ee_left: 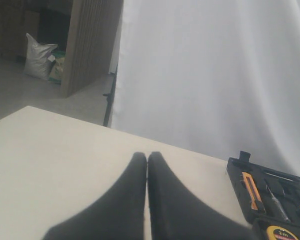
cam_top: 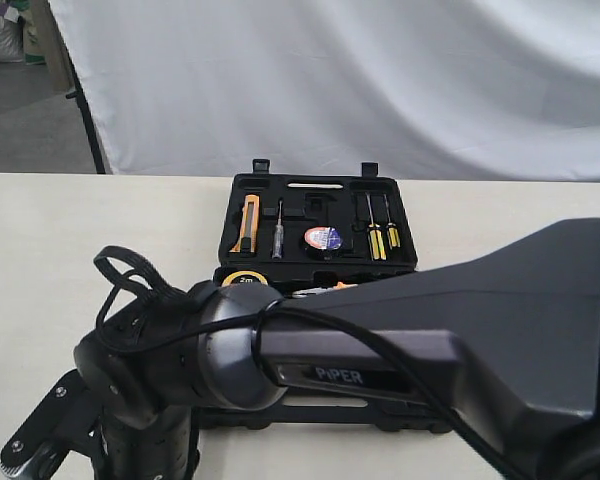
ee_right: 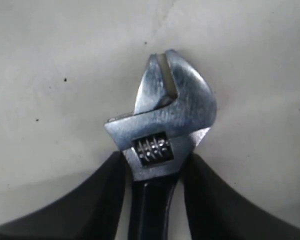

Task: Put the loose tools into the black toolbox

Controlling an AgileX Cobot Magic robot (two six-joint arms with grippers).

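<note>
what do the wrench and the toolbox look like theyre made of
The wrench head looks like steel: silver, with a brushed, scuffed sheen and a bare knurled screw. Its handle is black, either coated or plastic; which one is unclear. The toolbox looks like matte black moulded plastic, judging by its tool-shaped recesses and dull, even surface.

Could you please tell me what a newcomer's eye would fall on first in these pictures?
First, the large dark grey robot arm fills the foreground of the exterior view, hiding the near half of the open black moulded plastic toolbox on the cream table. In the right wrist view, the silver-headed adjustable wrench with black handle sits between the right gripper's closing jaws, with gaps still on both sides of the handle.
</note>
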